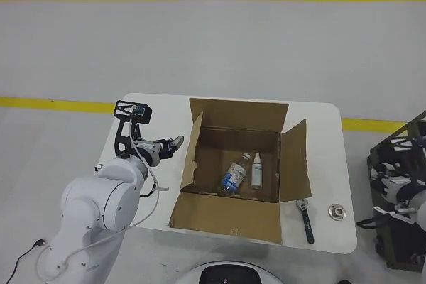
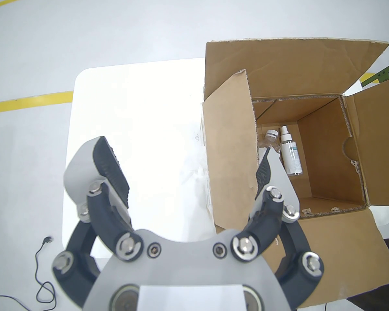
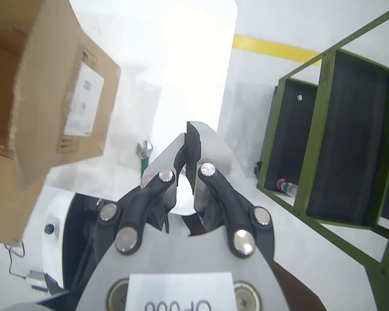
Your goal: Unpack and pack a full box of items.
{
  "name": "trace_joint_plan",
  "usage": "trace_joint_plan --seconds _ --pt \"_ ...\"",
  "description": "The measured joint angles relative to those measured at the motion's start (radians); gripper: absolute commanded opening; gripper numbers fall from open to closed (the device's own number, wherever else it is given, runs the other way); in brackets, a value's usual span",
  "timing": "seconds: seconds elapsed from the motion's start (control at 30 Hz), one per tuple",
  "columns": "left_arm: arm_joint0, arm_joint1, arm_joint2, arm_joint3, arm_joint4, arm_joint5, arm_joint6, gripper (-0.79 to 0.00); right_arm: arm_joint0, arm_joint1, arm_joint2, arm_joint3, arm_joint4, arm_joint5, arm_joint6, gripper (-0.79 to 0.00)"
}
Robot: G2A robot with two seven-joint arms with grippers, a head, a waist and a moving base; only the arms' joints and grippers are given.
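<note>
From above, we see the open cardboard box (image 1: 227,216) in the middle of the tabletop (image 1: 163,106), all four flaps folded outward. Two things lie on its floor, just beside each other: a clear plastic bottle (image 1: 233,177) and a small white spray bottle (image 1: 256,174). A green-handled wrench (image 1: 305,220) and a round metal part (image 1: 336,211) lie on the tabletop on the box's right. The left hand (image 1: 172,146) hangs over the tabletop just left of the box, holding nothing.

From the left wrist, we find the left hand (image 2: 183,148) spread wide and empty, one finger over bare tabletop, the other in line with the box's near wall (image 2: 230,147). Down inside, the spray bottle (image 2: 290,155) lies flat with its nozzle toward the far wall. The clear bottle's cap (image 2: 271,133) peeks out beside it.

From the right wrist, the right hand (image 3: 189,143) has its pads pressed together on nothing, off the tabletop's right edge near a green rack (image 3: 327,131), with the wrench (image 3: 144,153) beyond it.

We judge both bottles to be light. The clear one looks thin-walled and would probably dent or slip, so we would close gently across its middle. The spray bottle seems stiffer but may roll. We would take it across the body, below the nozzle, coming straight down between the box's walls.
</note>
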Motion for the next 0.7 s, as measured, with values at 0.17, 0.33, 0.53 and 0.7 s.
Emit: trace_joint_plan --seconds 0.17,0.33,0.53,0.7 --pt "0.000 0.000 0.000 0.000 0.000 0.000 0.000 0.000 -0.054 0.014 -0.061 0.060 -0.061 -0.106 0.015 -0.785" --pt "0.000 0.000 0.000 0.000 0.000 0.000 0.000 0.000 -0.087 0.025 -0.143 0.127 -0.124 -0.164 0.011 -0.785" --pt "0.000 0.000 0.000 0.000 0.000 0.000 0.000 0.000 -0.093 0.026 -0.164 0.146 -0.146 -0.157 0.007 -0.785" --pt "0.000 0.000 0.000 0.000 0.000 0.000 0.000 0.000 -0.093 0.026 -0.164 0.145 -0.145 -0.157 0.007 -0.785"
